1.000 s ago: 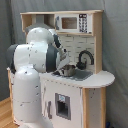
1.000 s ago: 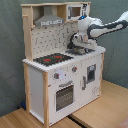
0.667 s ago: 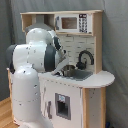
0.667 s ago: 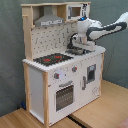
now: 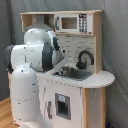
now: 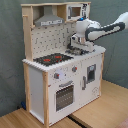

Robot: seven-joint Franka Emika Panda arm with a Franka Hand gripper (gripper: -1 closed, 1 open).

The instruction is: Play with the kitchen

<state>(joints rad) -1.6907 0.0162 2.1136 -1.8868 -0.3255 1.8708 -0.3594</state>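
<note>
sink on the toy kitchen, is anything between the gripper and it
Nothing visible does. In the second exterior view the gripper hangs right over the sink end of the kitchen counter, beside the stovetop. In the first exterior view the arm partly hides the gripper.

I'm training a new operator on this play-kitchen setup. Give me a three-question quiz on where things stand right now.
1. True or false: in the second exterior view, the hand is over the sink side of the kitchen, not over the stovetop.
2. In the first exterior view, where is the microwave? A) below the counter B) on the top shelf, above the faucet C) on the floor
3. Fill in: in the second exterior view, the oven door sits below the ____.

Key: 1 true; 2 B; 3 stovetop.
</note>
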